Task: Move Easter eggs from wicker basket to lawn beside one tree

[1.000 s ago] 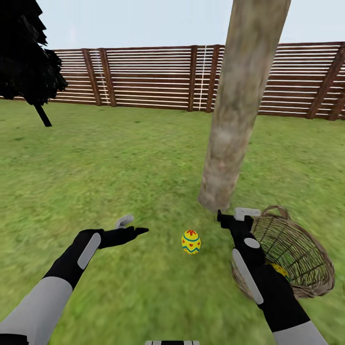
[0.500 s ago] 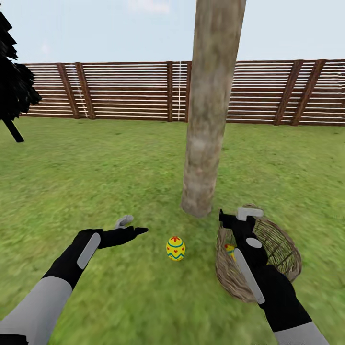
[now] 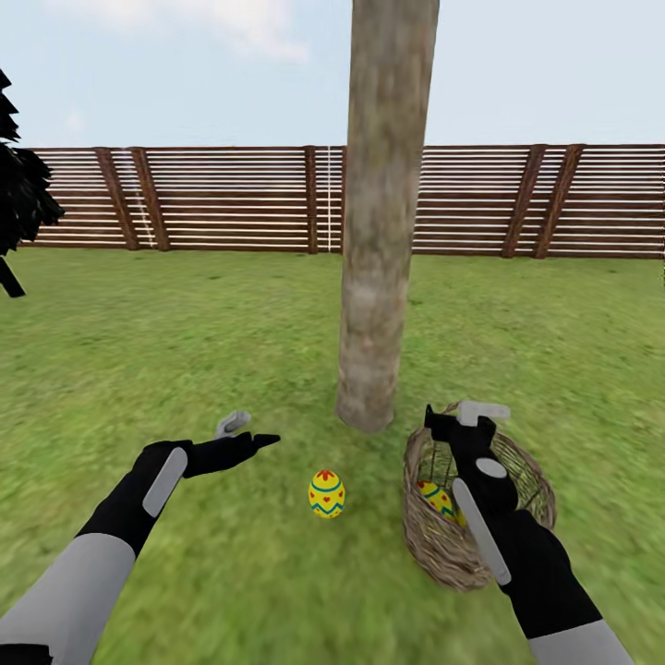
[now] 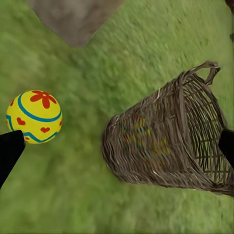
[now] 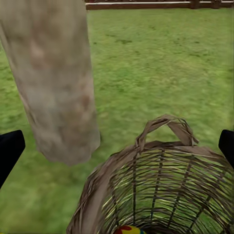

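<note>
One yellow Easter egg (image 3: 326, 494) stands on the lawn (image 3: 185, 351) a short way in front of the tree (image 3: 377, 277) trunk. The wicker basket (image 3: 441, 552) stands upright beside the trunk's foot, with another painted egg (image 3: 434, 499) showing inside it. My right gripper (image 3: 459, 416) is open and hovers over the basket's rim. My left gripper (image 3: 245, 432) is open and empty, left of the loose egg. In the left wrist view the egg (image 4: 35, 116) sits beside one dark fingertip (image 4: 9, 152), and the basket (image 4: 168, 136) is seen slantwise from above. The right wrist view looks into the basket (image 5: 161, 185) near the trunk (image 5: 53, 83).
A brown slat fence (image 3: 231, 199) closes the garden behind the tree. A black-foliaged conifer (image 3: 18, 203) stands at the far left. Open grass stretches to the left of and behind the trunk.
The whole view has swung, so tree, egg and basket have slid left in the picture; the basket now sits under my right gripper. Both arms hold the same pose.
</note>
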